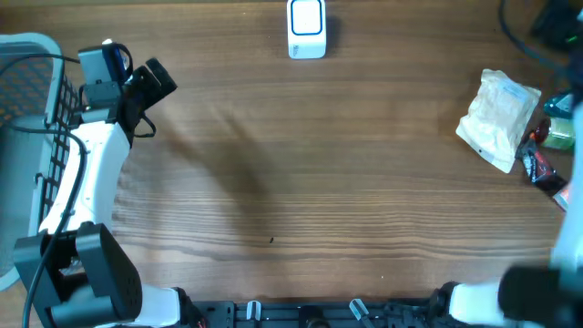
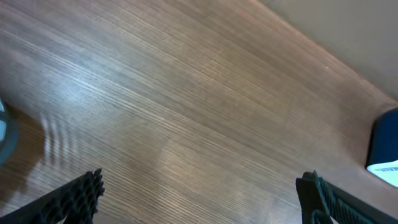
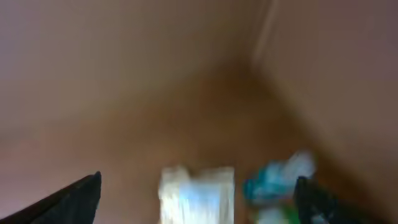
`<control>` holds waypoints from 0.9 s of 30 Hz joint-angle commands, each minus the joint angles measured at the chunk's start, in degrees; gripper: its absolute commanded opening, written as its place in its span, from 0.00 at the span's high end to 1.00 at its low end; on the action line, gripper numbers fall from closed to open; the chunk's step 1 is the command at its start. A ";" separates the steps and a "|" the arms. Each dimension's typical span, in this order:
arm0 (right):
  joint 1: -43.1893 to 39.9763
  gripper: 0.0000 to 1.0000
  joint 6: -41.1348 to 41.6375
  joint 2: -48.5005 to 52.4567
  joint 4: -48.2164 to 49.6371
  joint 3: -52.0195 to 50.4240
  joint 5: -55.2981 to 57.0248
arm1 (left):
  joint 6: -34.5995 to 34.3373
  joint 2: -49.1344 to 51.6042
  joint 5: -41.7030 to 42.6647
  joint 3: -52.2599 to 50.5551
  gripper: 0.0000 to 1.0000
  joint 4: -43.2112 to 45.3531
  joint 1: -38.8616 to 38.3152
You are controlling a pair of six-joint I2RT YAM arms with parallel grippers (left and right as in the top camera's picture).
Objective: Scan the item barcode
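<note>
Overhead view of a wooden desk point(image 1: 301, 182). A white packet point(image 1: 499, 117) lies at 3 o'clock, well apart from the scanner point(image 1: 307, 27) at 12 o'clock. The right tool point(image 3: 199, 180) stands wide open. Its blurred wrist view shows the packet low between the spread fingers, toward 6 o'clock. The left tool point(image 2: 199, 186), at 10 o'clock, is wide open too, over bare wood.

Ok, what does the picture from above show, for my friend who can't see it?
A brown wooden table holds a white-and-blue scanner at the far middle and a crinkly white packet on the right. The left gripper hovers by a grey-blue basket on the left.
</note>
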 commanded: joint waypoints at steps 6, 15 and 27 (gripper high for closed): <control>5.03 0.00 -12.55 -21.64 13.55 1.29 0.39 | 5.14 -3.15 -0.17 0.74 0.00 16.26 0.22; 12.26 0.00 -11.37 -31.89 4.90 -3.43 0.59 | 23.19 -34.12 -6.27 0.74 0.00 13.53 0.20; 8.79 0.00 -10.36 -68.06 4.17 -27.71 -2.73 | 24.50 -66.42 5.99 0.72 0.00 4.72 0.22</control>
